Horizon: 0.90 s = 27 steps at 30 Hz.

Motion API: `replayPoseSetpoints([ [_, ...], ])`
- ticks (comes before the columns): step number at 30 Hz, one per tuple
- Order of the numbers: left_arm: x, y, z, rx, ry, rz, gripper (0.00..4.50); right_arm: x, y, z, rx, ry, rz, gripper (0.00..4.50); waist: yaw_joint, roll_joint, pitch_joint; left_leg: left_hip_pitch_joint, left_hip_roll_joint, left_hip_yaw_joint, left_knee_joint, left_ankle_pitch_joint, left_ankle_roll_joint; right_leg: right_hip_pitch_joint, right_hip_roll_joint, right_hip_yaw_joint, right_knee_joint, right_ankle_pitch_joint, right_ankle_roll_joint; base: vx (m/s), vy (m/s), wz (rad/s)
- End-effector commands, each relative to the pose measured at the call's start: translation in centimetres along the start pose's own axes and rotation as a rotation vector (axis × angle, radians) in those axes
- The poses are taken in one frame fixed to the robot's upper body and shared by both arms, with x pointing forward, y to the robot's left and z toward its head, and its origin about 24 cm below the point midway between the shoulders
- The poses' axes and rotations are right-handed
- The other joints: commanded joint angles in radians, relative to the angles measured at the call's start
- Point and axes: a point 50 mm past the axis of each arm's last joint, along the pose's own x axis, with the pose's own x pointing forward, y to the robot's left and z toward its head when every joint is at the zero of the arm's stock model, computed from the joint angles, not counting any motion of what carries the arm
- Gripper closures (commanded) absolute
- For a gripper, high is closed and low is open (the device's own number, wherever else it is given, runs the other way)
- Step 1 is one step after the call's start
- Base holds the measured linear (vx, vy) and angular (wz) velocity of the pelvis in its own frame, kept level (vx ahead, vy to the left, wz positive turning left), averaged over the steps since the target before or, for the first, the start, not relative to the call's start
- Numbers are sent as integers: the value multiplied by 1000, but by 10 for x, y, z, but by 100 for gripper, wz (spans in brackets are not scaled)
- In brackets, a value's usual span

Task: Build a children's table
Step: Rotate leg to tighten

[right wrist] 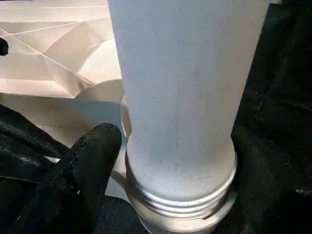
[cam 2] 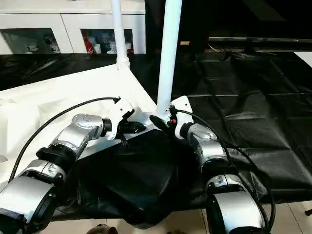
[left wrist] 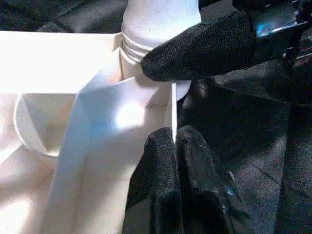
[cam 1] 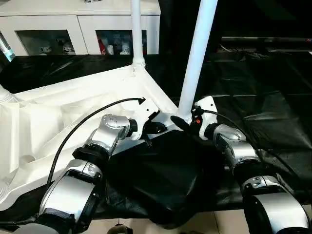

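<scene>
Tabletop point(cam 1: 73, 105) lies underside-up on my black-covered counter point(cam 1: 273, 97). Left gripper point(left wrist: 175, 141) fingers pinch its near-corner rim, closed. Right gripper point(cam 1: 187, 122) fingers stand spread around the near leg point(cam 1: 197, 58) base, upright in its socket. Far leg point(cam 1: 136, 31) stands behind.

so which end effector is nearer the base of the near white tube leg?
Right. The right end effector straddles the white plastic tube leg at its threaded base. The left end effector is pinched on the white plastic tabletop's rim beside that corner.
</scene>
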Motion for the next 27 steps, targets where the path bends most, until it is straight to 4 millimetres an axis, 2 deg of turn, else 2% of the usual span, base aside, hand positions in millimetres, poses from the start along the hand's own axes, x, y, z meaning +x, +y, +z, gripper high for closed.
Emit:
replayPoseSetpoints([
  [1,8,-7,29,78,-107,-30,450,15,30,0,-33,12,171,88,1,-9,-81,27,31,-18,-63,-174,62,50,-83,44,-70,-164,-238,0,0,0],
  [27,8,-7,29,78,-107,-30,450,15,30,0,-33,12,171,88,1,-8,-80,28,32,-18,-64,-184,57,49,-83,44,-72,-180,-234,0,0,0],
])
